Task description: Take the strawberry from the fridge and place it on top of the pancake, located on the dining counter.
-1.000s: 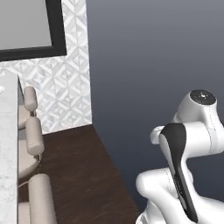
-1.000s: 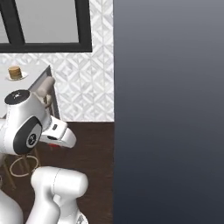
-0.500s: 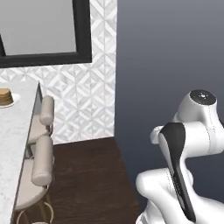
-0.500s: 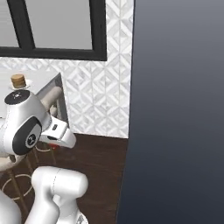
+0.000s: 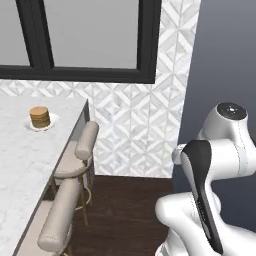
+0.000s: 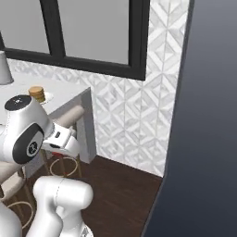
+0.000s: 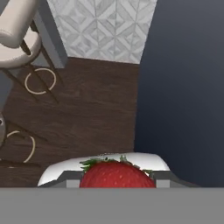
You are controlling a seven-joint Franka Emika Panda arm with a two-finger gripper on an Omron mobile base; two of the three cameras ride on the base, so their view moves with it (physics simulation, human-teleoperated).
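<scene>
The claw (image 7: 116,183) pinches the strawberry (image 7: 114,175) as the base swings round, bringing the pancake (image 5: 40,117) on the dining counter (image 5: 25,165) into view.

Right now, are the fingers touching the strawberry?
Touching. Hand view: the strawberry sits wedged between both grey fingers, no gap on either side.
</scene>
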